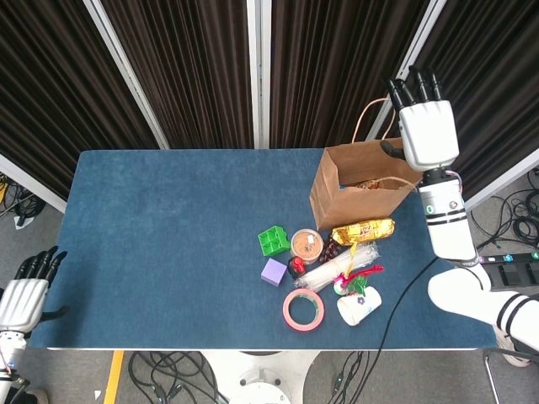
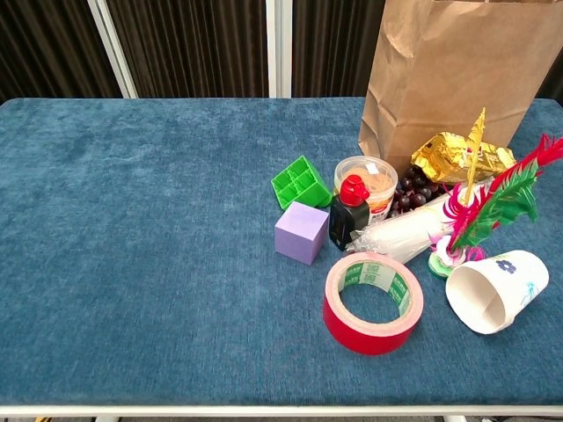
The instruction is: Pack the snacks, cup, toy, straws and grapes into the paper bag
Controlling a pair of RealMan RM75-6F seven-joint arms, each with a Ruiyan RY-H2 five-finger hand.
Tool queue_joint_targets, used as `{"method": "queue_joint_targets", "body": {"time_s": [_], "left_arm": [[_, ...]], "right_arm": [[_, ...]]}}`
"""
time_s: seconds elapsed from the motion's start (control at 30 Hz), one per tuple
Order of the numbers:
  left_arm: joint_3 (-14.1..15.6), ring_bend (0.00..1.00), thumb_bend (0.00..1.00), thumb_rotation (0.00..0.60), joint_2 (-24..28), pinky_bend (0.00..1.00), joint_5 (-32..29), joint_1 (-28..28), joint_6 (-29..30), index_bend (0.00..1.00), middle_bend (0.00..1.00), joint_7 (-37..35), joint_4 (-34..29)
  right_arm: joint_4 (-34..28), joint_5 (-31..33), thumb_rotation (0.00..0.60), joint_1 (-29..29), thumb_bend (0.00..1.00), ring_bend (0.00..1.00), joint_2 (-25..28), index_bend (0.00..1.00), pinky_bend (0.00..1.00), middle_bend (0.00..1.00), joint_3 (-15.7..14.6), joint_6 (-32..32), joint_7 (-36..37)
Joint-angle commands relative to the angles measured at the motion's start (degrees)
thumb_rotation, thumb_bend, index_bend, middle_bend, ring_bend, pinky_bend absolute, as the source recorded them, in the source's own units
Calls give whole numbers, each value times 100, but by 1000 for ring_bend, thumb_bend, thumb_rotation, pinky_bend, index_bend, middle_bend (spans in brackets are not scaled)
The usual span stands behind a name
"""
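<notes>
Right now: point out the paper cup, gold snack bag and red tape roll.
paper cup [image 2: 497, 290], chest view, on its side wall.
gold snack bag [image 2: 457, 156], chest view, on the crinkled foil.
red tape roll [image 2: 373, 303], chest view, on the ring's top face.

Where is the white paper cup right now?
The white paper cup lies on its side at the table's front right in the chest view, right of the red tape roll and just below the feathered toy.
</notes>
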Motion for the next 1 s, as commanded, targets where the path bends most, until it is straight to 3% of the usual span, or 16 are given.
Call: {"method": "queue_joint_targets", "body": {"time_s": [0.03,0.17,0.43,0.7,0.87,1.0], "left_arm": [[-13,0,53,600,17,114,0,-7,14,70,39,46,-54],[-19,0,54,600,45,114,4,-9,33,70,39,108,-137],[-19,0,54,600,87,114,8,17,94,70,39,176,-244],[3,0,53,600,76,114,1,25,60,70,39,140,-214],[12,0,53,600,42,114,12,29,66,70,39,138,-195],[17,0,54,600,10,114,23,41,87,70,39,140,-189]], "right_arm": [[-468,-750,600,-89,0,87,103,130,107,236,213,605,607],[-1015,-1222,600,-185,0,116,114,172,136,237,97,762,1084],[-2088,-2220,600,-681,0,126,531,191,166,238,-824,573,1266],[-2287,-2762,600,-1395,0,233,1285,315,274,318,-1587,609,1301],[-2418,-2721,600,-1687,0,263,2023,347,305,341,-1996,162,1139],[-2384,-2704,600,-1900,0,263,2225,352,305,343,-2324,-166,1004]]}}
